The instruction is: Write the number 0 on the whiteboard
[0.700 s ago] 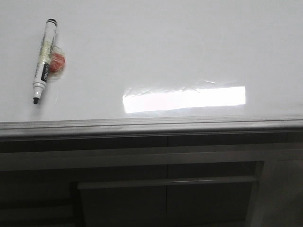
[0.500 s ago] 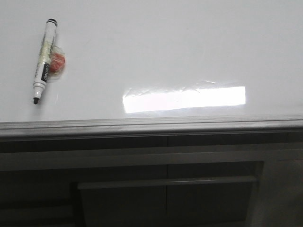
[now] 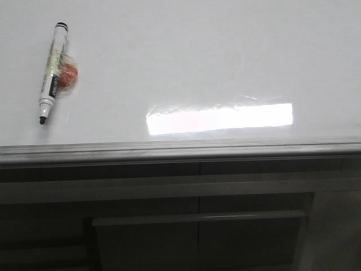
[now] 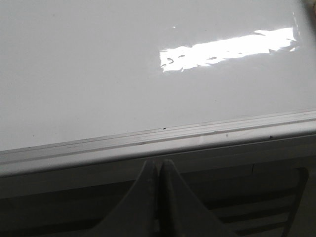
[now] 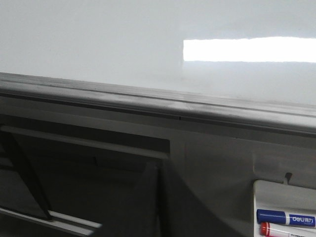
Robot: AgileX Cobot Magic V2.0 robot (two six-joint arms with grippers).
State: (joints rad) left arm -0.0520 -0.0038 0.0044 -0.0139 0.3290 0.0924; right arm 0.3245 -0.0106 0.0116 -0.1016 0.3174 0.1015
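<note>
Both grippers hang back below the board's near edge. Seen from its own wrist camera, the left gripper (image 4: 157, 170) has its two fingers pressed together on nothing; on the right wrist view the right gripper (image 5: 159, 197) is only a dark shape, and I cannot tell how its jaws stand. Neither arm shows in the front view.

Nothing has changed over the last moments: the black marker (image 3: 52, 72) lies uncapped at the left of the whiteboard (image 3: 203, 56), beside a small red object (image 3: 69, 75), exactly where it lay earlier. No number 0 is on the board yet. My guess is the task has barely begun and the marker must be picked up first.
</note>
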